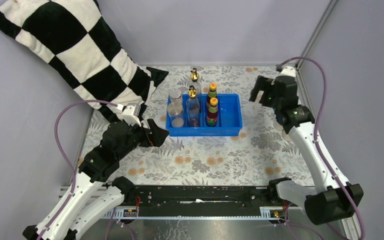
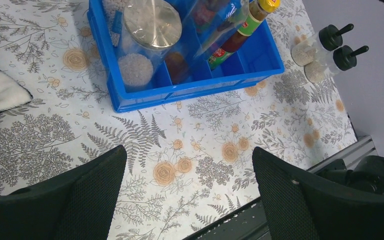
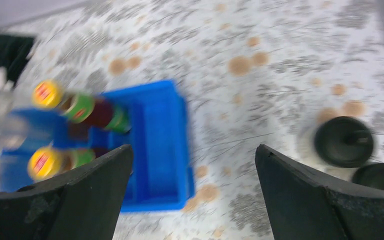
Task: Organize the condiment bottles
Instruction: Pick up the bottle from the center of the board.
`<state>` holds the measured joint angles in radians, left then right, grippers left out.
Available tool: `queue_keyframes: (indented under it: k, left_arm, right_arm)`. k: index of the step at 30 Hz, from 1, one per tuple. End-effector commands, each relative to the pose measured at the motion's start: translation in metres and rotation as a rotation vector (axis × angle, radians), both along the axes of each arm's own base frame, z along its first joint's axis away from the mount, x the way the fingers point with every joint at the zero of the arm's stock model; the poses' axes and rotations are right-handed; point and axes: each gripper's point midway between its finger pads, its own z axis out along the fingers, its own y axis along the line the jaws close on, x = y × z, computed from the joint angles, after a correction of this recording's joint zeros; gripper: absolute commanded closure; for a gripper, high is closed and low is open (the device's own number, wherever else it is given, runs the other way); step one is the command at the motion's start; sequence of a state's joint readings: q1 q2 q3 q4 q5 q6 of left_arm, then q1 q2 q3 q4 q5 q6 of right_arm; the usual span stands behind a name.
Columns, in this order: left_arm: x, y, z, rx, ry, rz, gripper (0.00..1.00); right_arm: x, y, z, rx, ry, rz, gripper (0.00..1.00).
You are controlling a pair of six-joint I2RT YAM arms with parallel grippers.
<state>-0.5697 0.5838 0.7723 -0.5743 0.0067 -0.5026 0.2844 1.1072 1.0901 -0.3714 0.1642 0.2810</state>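
The blue tray (image 1: 230, 116) holds two silver-lidded jars (image 1: 175, 106) in its left column, two gold-spouted clear bottles (image 1: 193, 105) in the middle and two orange-capped bottles (image 1: 212, 104) to their right. Its rightmost column is bare. Two black-capped shakers (image 2: 332, 37) stand on the cloth right of the tray, below my right arm, which hides them in the top view. My left gripper (image 1: 162, 136) hangs open at the tray's near left corner. Off the tray's far right corner my right gripper (image 1: 260, 92) is open too, with the shakers (image 3: 343, 141) to its right.
A black-and-white checked pillow (image 1: 70, 50) leans in the far left corner, its edge close to the tray. The walls close in the table on three sides. A black rail (image 1: 205, 195) runs along the near edge between the arm bases.
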Motion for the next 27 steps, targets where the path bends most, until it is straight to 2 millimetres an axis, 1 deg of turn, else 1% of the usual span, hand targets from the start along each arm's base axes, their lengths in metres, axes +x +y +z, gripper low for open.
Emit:
queue_keyframes:
  k: [1,3,5,6,7,8,11,16,18,22,27]
  left_arm:
    - [0.0,-0.007,0.009,-0.022,-0.054,-0.044,0.01]
    - [-0.001,-0.008,0.011,-0.028,-0.06,-0.05,0.01]
    - [-0.002,-0.008,0.012,-0.031,-0.062,-0.053,0.01]
    - [-0.002,-0.008,0.012,-0.031,-0.063,-0.057,0.01]
    - [-0.003,-0.009,0.012,-0.031,-0.061,-0.059,0.01]
    - [-0.003,-0.009,0.012,-0.032,-0.061,-0.063,0.01]
    - [-0.004,-0.011,0.012,-0.033,-0.059,-0.072,0.01]
    - [-0.004,-0.015,0.01,-0.03,-0.052,-0.096,0.01]
    - [-0.004,-0.017,0.009,-0.029,-0.049,-0.108,0.01]
    - [-0.005,-0.02,0.009,-0.029,-0.047,-0.126,0.01]
    - [-0.006,-0.021,0.009,-0.031,-0.049,-0.138,0.01]
  right_arm:
    - [0.021,-0.057,0.0,-0.009,0.057,-0.169,0.0]
    - [0.02,-0.083,-0.011,-0.036,0.101,-0.268,0.0]
    - [0.019,-0.105,-0.021,-0.052,0.128,-0.344,0.0]
    - [0.018,-0.11,-0.028,-0.055,0.145,-0.36,0.0]
    - [0.017,-0.125,-0.035,-0.058,0.164,-0.403,0.0]
    - [0.016,-0.134,-0.043,-0.058,0.187,-0.431,0.0]
    - [0.01,-0.15,-0.064,-0.064,0.239,-0.49,0.0]
    - [-0.002,-0.168,-0.085,-0.084,0.253,-0.563,0.0]
    - [-0.005,-0.17,-0.096,-0.084,0.283,-0.572,0.0]
    - [-0.003,-0.17,-0.113,-0.053,0.317,-0.57,0.0]
    - [-0.001,-0.175,-0.127,-0.03,0.331,-0.59,0.0]
